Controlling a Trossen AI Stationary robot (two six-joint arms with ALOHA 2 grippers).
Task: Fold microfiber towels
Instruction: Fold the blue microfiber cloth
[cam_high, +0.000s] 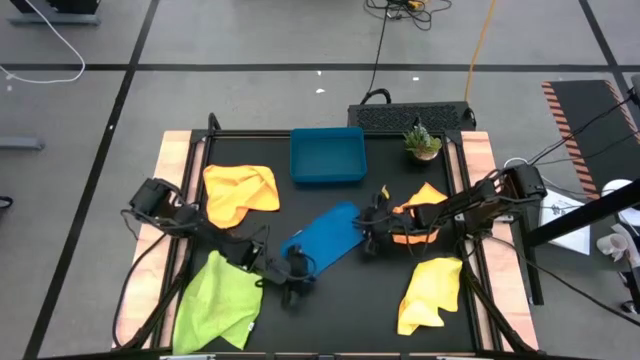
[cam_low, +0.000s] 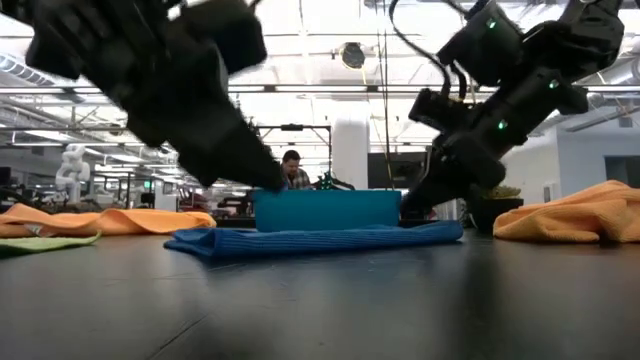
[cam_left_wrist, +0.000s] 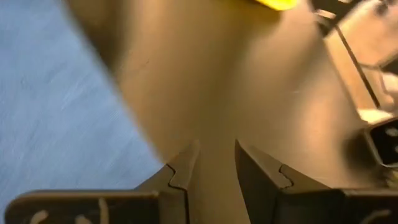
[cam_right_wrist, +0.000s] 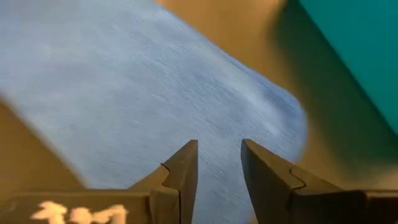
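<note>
Blue towel (cam_high: 325, 236): apparently folded once; four others crumpled, unfolded; left gripper (cam_high: 297, 279) and right gripper (cam_high: 368, 243) slightly parted, empty

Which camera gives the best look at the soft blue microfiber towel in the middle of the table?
The high view: the blue towel lies whole between both grippers. The low view shows only its flat edge; the wrist views show close patches.

Two arms meet over a blue towel (cam_high: 325, 236) on the dark counter (cam_high: 330, 310).
The left hand (cam_high: 297, 272) sits at the towel's near-left end, the right hand (cam_high: 370, 235) at its right edge; a blue tray (cam_high: 327, 156) lies behind, with orange, yellow and lime cloths around.
</note>
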